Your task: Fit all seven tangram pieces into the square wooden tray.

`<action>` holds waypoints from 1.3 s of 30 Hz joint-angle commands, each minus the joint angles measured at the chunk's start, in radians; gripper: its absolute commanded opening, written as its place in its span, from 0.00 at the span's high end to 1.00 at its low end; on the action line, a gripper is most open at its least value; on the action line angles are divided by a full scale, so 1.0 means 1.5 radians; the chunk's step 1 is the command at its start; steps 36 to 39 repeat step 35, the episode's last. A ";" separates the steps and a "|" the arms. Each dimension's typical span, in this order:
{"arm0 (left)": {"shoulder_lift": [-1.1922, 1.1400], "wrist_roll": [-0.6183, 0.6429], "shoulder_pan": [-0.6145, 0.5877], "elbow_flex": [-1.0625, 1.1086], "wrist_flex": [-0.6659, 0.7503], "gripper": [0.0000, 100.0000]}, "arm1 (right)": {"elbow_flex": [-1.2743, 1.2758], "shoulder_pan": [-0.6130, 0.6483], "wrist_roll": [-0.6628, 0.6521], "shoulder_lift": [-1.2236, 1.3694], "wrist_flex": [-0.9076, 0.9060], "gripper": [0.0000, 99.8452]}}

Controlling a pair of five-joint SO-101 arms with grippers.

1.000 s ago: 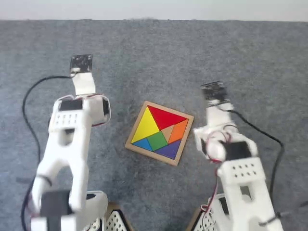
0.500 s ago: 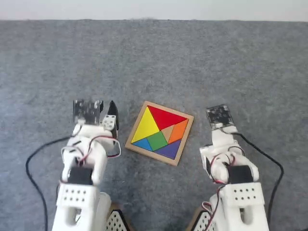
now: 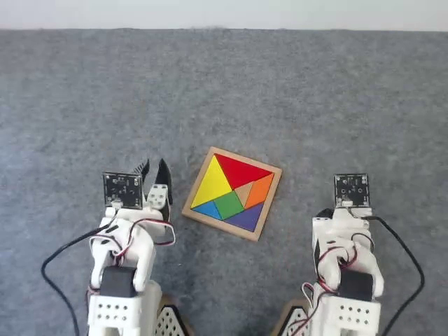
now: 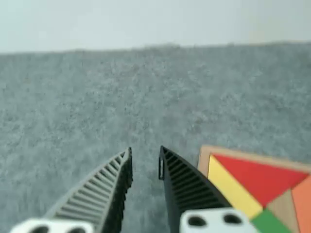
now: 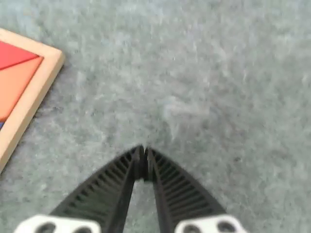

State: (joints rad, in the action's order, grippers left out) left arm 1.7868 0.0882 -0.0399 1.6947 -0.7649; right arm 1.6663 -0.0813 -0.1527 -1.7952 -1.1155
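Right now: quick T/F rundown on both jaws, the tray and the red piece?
1. The left jaws stand apart, empty. True.
2. The right jaws are wide open. False: their tips meet, holding nothing.
3. The tray lies between the left arm and the right arm. True.
4. The red piece lies loose on the carpet. False: it sits in the tray, against the yellow piece.

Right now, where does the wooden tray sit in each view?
High view: the wooden tray lies at the picture's centre, turned at an angle.
Left wrist view: one corner of it, close beside the left tool.
Right wrist view: one corner of it, off to the side of the right tool.
Shared landmark: the red triangle inside it.
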 commanded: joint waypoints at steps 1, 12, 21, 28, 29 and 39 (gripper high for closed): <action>0.019 -0.009 0.001 -0.008 -0.113 0.91 | 0.011 -0.006 -0.007 0.002 -0.020 0.99; 0.020 -0.007 0.004 -0.009 -0.323 0.91 | 0.011 -0.003 -0.008 0.005 -0.026 0.99; 0.019 -0.005 0.002 -0.009 -0.332 0.91 | 0.011 -0.002 -0.008 0.005 -0.026 0.99; 0.019 -0.005 0.002 -0.009 -0.332 0.91 | 0.011 -0.002 -0.008 0.008 -0.026 0.99; 0.019 -0.005 0.002 -0.009 -0.332 0.91 | 0.011 -0.002 -0.008 0.008 -0.026 0.99; 0.019 -0.005 0.002 -0.009 -0.332 0.91 | 0.011 -0.002 -0.008 0.008 -0.026 0.99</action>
